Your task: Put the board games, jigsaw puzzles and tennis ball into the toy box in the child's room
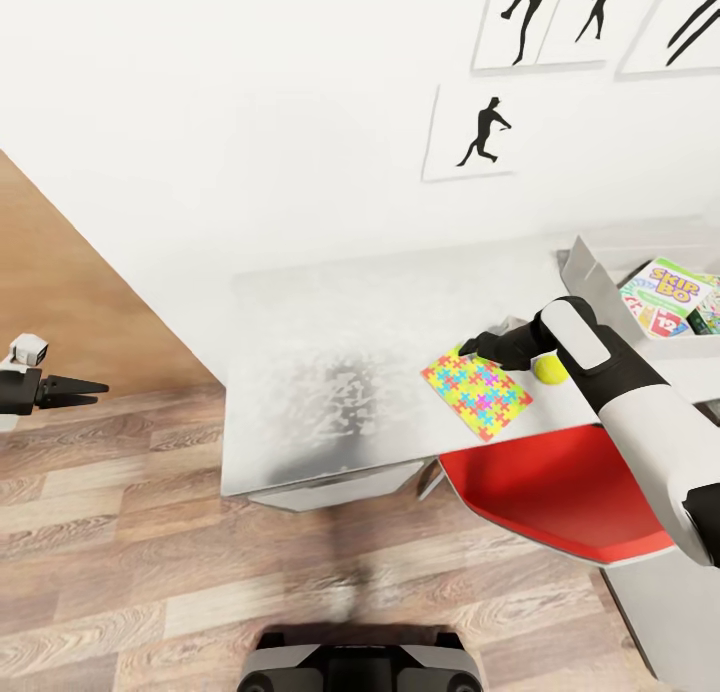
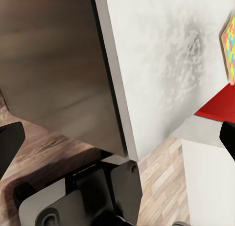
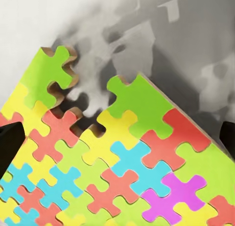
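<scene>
Hovering pincer (image 1: 466,349) — puzzle (image 1: 477,394) (table's (image 1: 330,372) edge)

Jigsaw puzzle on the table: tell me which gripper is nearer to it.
Right. The right gripper hovers at the jigsaw puzzle's far edge, beside the tennis ball. The left gripper hangs over the floor, off the table's end.

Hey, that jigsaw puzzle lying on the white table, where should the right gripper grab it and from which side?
Probably by its near corner, from the robot's side. The jigsaw puzzle lies flat and thin on the table, so no edge stands up; that corner sits at the table's front edge. The right gripper hovers at its far corner, and the tennis ball crowds the right.
</scene>
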